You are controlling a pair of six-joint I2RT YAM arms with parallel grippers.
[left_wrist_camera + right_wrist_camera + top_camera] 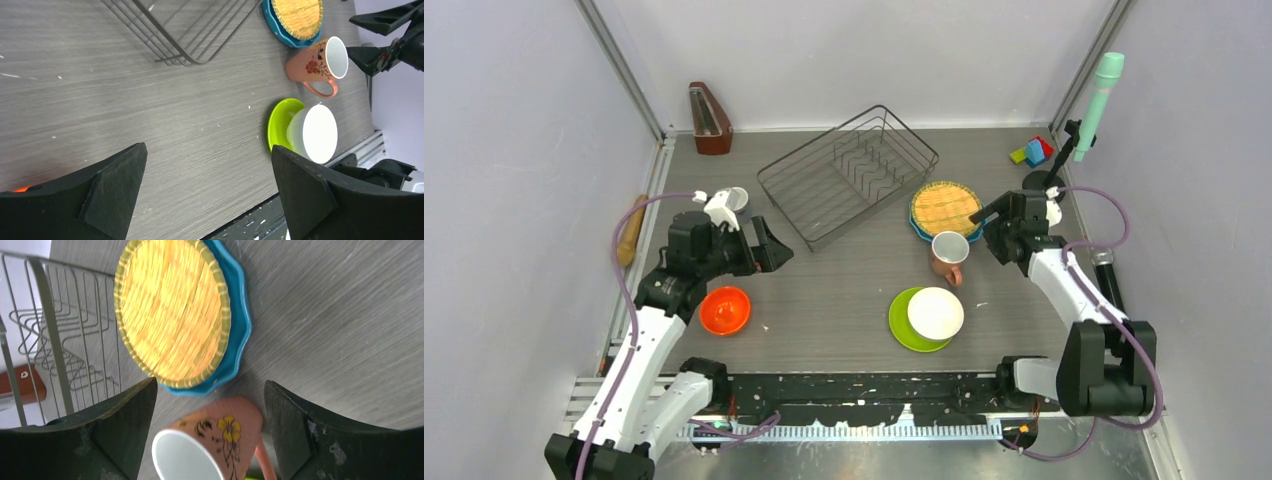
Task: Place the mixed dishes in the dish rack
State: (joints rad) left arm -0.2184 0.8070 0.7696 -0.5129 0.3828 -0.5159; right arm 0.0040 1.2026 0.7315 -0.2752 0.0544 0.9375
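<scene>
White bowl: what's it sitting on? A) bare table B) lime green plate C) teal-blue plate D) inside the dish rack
B: the white bowl sits on the lime green plate, whose rim shows past the bowl's left side in the top view.

Setting: robotics lab test cell.
Evidence: grey wood-grain tabletop [844,290] boxed in by plain white panels [844,50] on aluminium frame posts [621,70]. Left arm [649,340] and right arm [1064,280] bolted to a black mounting rail [854,390]. Loose purple cables [1114,225]. Staged props: wire dish rack [849,175], wooden metronome [709,120], coloured toy blocks [1032,151].
</scene>
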